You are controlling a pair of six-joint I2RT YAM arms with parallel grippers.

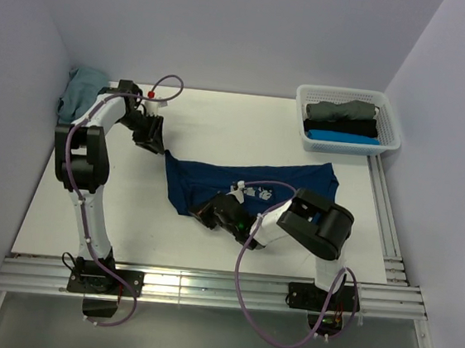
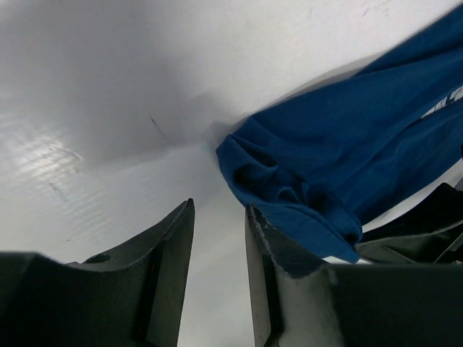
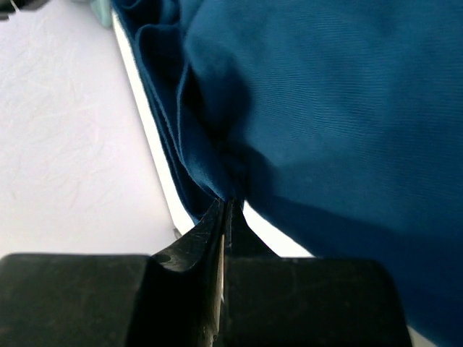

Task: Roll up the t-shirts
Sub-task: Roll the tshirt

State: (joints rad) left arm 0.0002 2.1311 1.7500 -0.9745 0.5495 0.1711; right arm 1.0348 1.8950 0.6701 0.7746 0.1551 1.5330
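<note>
The right gripper has its fingers pinched tight on a fold of the navy t-shirt. The cloth bunches straight off the tips and spreads away ahead and to the right of them.

Over to the left gripper: fingers apart, nothing between them, just bare table showing through the gap. The shirt's crumpled corner lies just beyond the finger on the right of that wrist view, close but not touching.

This is soft, light, limp cloth. It will likely sag and wrinkle rather than hold a line, and should slide readily on the smooth table. The best hold looks to be a doubled edge or hem where layers stack, as the right fingers have it. The left could take that near corner so both ends roll evenly.

The rolled shirts sit in the white basket, well apart from both pairs of fingers.
</note>
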